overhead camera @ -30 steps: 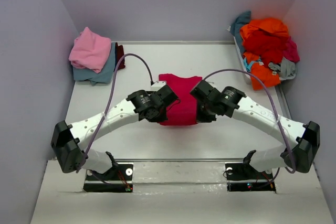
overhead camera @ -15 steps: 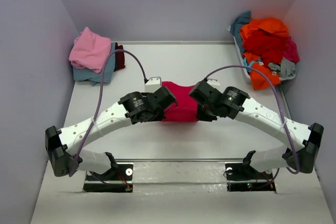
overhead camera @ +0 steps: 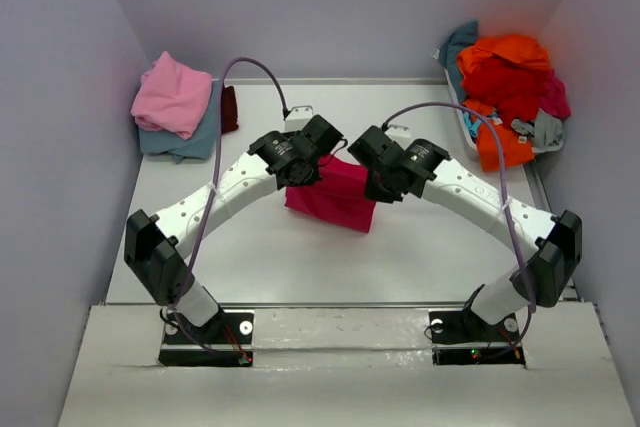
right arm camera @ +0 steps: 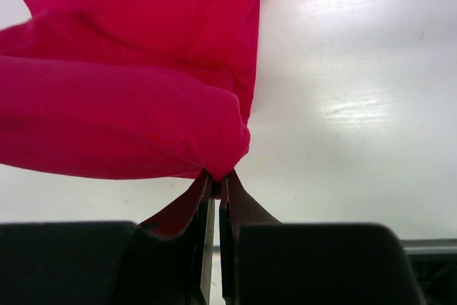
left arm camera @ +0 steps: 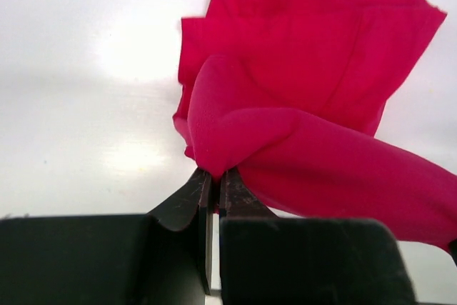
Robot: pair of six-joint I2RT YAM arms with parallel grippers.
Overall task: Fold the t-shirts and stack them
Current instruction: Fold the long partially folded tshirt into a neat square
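No legible text or labels.

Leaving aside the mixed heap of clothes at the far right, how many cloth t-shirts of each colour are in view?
Magenta-red cloth t-shirt, pinched by the left gripper and the right gripper: 1
Pink cloth t-shirt, top of the folded stack: 1
Dusty blue cloth t-shirt, under the pink one: 1
Maroon cloth t-shirt, only an edge showing: 1
Total: 4

left gripper (left arm camera: 214, 174), right gripper (right arm camera: 216, 178): both closed
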